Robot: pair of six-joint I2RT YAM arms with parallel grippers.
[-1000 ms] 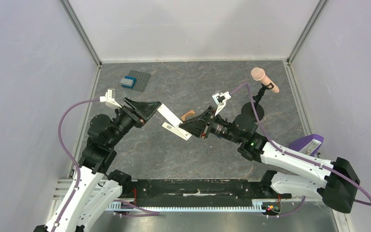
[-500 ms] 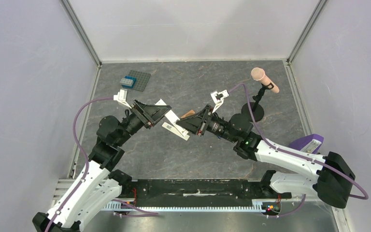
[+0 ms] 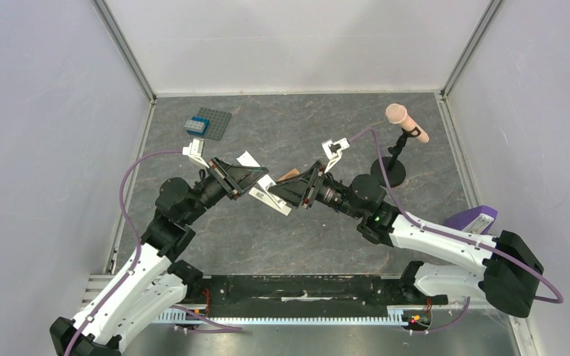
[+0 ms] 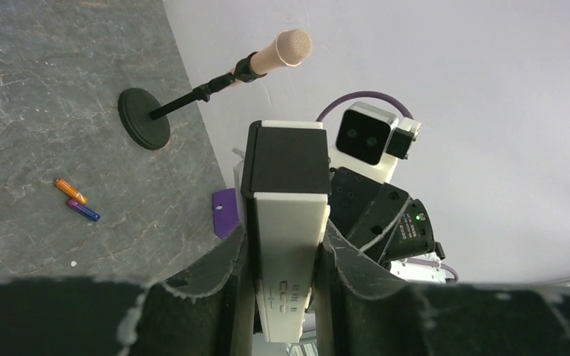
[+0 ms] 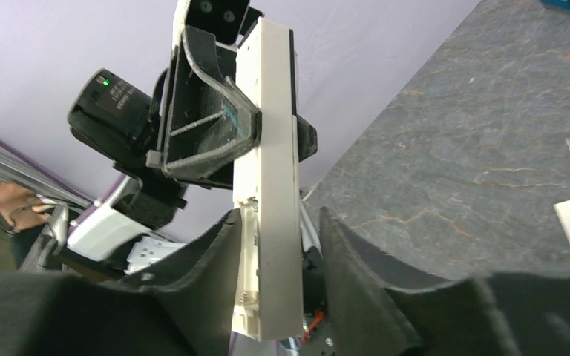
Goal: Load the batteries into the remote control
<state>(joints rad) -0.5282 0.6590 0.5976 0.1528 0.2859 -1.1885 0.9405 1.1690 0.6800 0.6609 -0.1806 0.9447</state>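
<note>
The remote control (image 3: 273, 199), a slim cream-white bar, hangs in mid-air between both arms at the table's middle. My left gripper (image 3: 258, 183) is shut on one end of it; in the left wrist view both fingers (image 4: 234, 273) press the sides of the remote control (image 4: 286, 222). My right gripper (image 3: 288, 194) stands open around the other end; in the right wrist view the remote control (image 5: 267, 185) runs between the jaws with a gap on its right side. Two batteries lie side by side on the table, one orange (image 4: 69, 190) and one dark blue (image 4: 83, 211). The top view does not show them.
A microphone (image 3: 407, 122) on a black round-foot stand (image 3: 388, 169) is at the back right. A grey studded plate with a blue brick (image 3: 208, 122) lies back left. An orange-brown block (image 3: 291, 175) lies behind the grippers. A purple object (image 3: 471, 221) sits far right.
My left arm has moved right to the remote control and its jaws have closed on it. The right gripper's jaws have loosened around the bar.
</note>
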